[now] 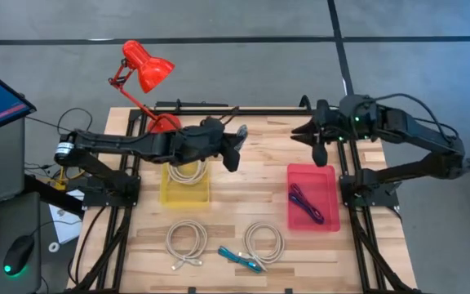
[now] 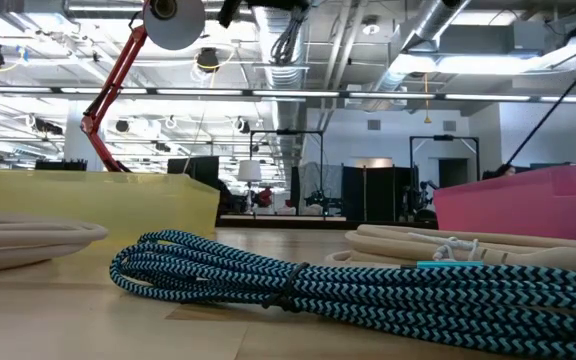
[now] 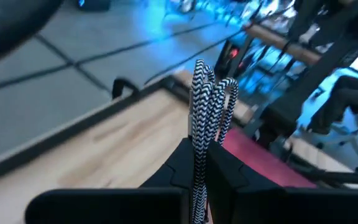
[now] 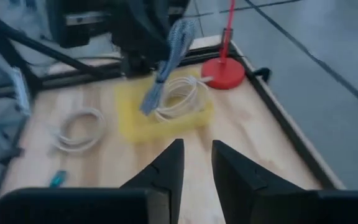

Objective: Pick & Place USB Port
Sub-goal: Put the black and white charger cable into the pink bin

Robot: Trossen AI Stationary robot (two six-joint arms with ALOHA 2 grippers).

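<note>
My left gripper (image 1: 235,145) is raised over the middle of the table, just right of the yellow bin (image 1: 186,186), and is shut on a black-and-white braided USB cable (image 3: 207,106). The right wrist view shows that cable (image 4: 166,56) dangling from the left gripper above the yellow bin (image 4: 163,118). My right gripper (image 4: 196,165) is held high just right of the table's middle. It is open, with nothing between its fingers. My left gripper pinches the bundled cable, several strands together, between its two fingers (image 3: 185,165). The fingers come nearly level from the table's left. A looped end (image 3: 210,87) sticks out past the fingertips, and the other end (image 4: 151,99) hangs slack below, clear of the table.
A white cable coil (image 1: 188,171) lies in the yellow bin. The pink bin (image 1: 312,175) on the right holds a purple cable (image 1: 307,204). Two white coils (image 1: 186,242) (image 1: 263,241) and a teal braided cable (image 2: 298,285) lie near the front edge. A red lamp (image 1: 147,69) stands at the far left.
</note>
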